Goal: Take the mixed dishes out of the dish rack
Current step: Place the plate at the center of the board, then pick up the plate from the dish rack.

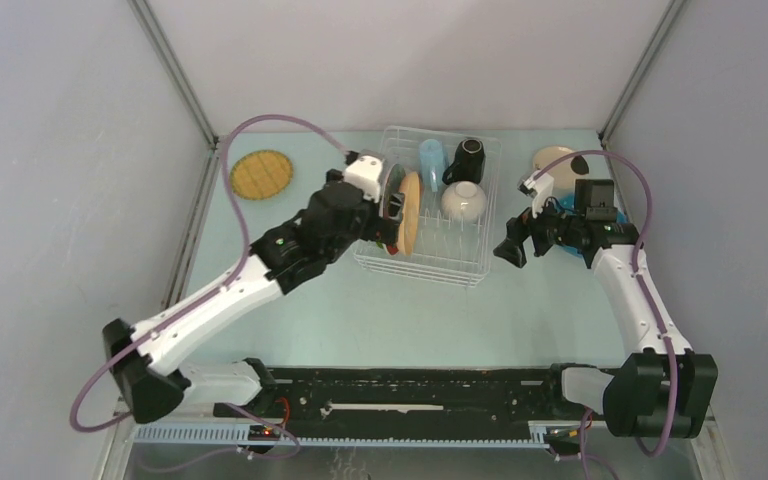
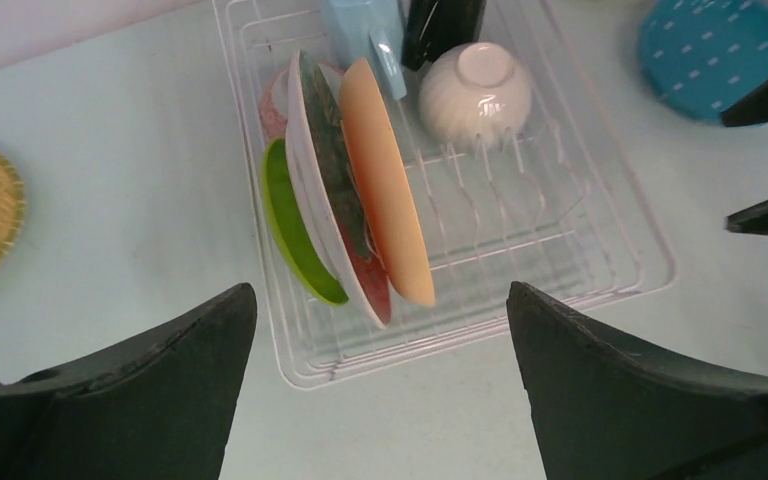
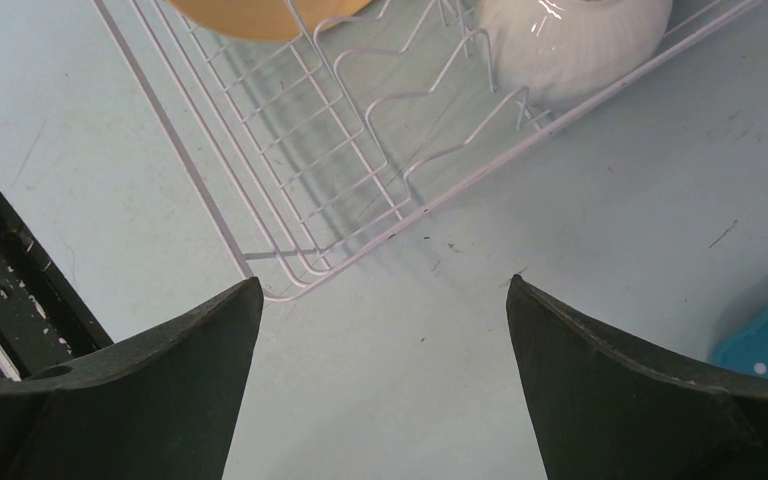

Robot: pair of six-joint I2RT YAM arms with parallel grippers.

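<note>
The white wire dish rack [image 1: 465, 268] holds a lime green plate [image 2: 295, 230], a red floral plate [image 2: 335, 185] and an orange plate [image 2: 385, 180] standing on edge. To the right of them are a white bowl [image 2: 475, 95], a light-blue cup [image 2: 365, 35] and a black mug [image 2: 440, 25]. My left gripper [image 1: 390, 225] is open and empty above the rack's left side, over the plates [image 2: 380, 390]. My right gripper [image 1: 510, 250] is open and empty just right of the rack's near right corner [image 3: 290, 230]. It hovers over bare table in the right wrist view [image 3: 385, 390].
A yellow woven-pattern plate [image 1: 261, 175] lies on the table left of the rack. A cream plate [image 1: 557, 160] and a blue dotted plate [image 2: 710, 55] lie right of the rack, beside my right arm. Grey walls enclose the table.
</note>
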